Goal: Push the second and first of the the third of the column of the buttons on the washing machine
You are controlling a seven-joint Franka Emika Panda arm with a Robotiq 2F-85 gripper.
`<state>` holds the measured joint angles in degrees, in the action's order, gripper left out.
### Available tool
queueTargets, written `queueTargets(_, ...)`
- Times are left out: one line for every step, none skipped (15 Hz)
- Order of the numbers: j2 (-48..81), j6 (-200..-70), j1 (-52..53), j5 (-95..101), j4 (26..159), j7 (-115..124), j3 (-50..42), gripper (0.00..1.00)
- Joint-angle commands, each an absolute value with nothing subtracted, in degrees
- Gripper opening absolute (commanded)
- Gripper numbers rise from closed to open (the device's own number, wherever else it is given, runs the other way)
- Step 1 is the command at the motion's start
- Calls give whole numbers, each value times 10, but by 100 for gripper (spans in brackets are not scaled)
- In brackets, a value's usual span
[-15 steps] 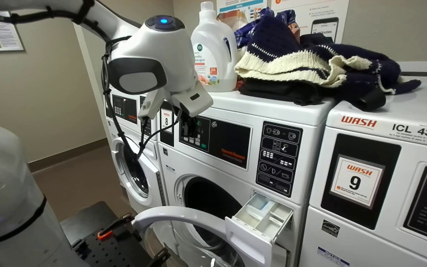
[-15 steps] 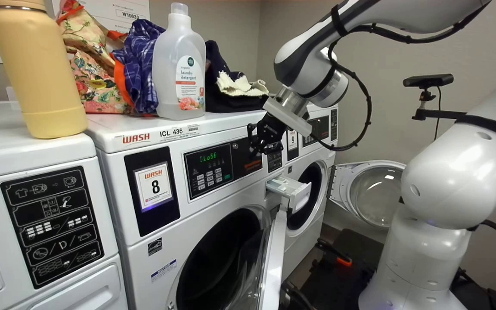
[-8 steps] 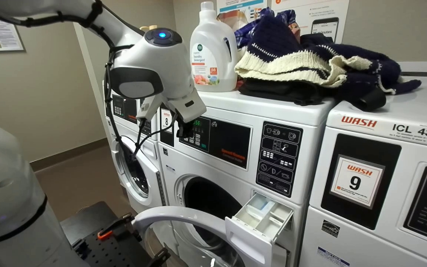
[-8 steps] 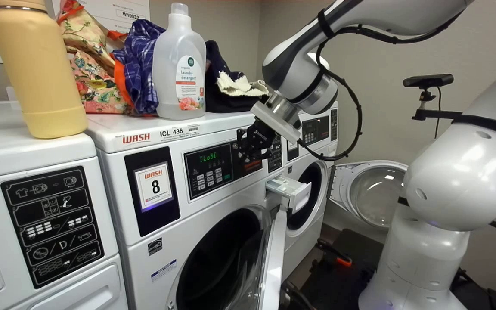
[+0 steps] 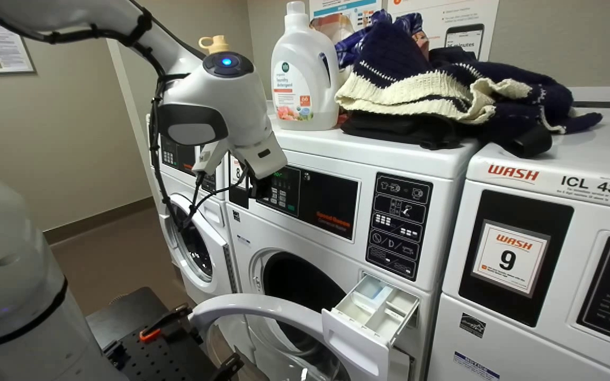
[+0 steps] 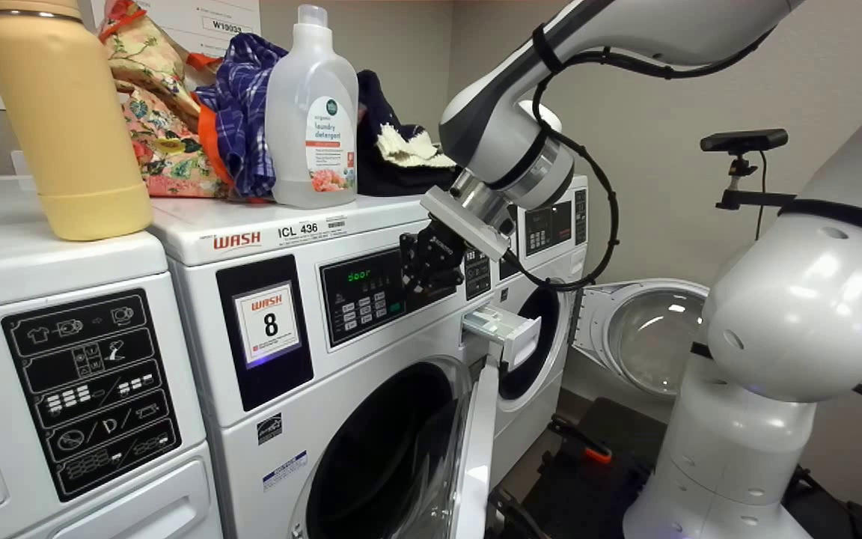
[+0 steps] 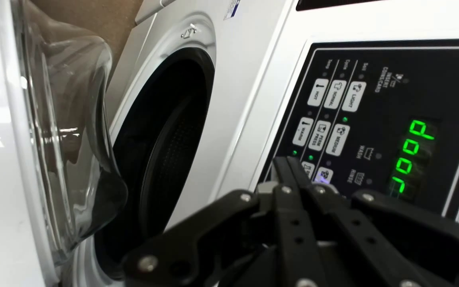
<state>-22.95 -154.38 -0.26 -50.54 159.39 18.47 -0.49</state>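
Observation:
The white washing machine (image 5: 294, 233) with its black control panel shows in both exterior views (image 6: 356, 374). The pale buttons (image 7: 337, 139) form a grid in that panel in the wrist view. They also show small in both exterior views (image 5: 282, 197) (image 6: 364, 308). My gripper (image 7: 287, 159) is shut and empty, its two black fingers pressed together. In the wrist view the fingertips cover part of the third column; the delicate button (image 7: 307, 168) and the one beside it (image 7: 323, 174) show partly. I cannot tell if they touch the panel. The display (image 7: 410, 157) reads "door".
The round door (image 5: 252, 304) stands open below the panel. The detergent drawer (image 6: 524, 344) is pulled out. A detergent bottle (image 6: 311, 135) and a knitted garment (image 5: 416, 90) lie on top of the machines. A yellow bottle (image 6: 72, 127) stands on the neighbouring machine.
My gripper has moved lower and sideways along the panel, closer to the buttons, and stays shut. The display has changed from "CLoSE" to "door".

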Motion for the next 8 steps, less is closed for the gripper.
queueTargets(-216, -1578, 4, -530, 1594, 202, 13, 2)
queueTargets(-214, -1588, 9, -540, 1594, 199, 17, 1)
queueTargets(-210, -1601, 7, -561, 1594, 187, 27, 2)
queueTargets(-207, -1620, 11, -581, 1594, 179, 33, 1)
queueTargets(-204, -1639, 15, -602, 1594, 171, 39, 2)
queueTargets(-202, -1659, 19, -624, 1594, 162, 46, 2)
queueTargets(-200, -1677, 23, -647, 1594, 152, 51, 2)
queueTargets(-198, -1695, 26, -672, 1594, 136, 57, 1)
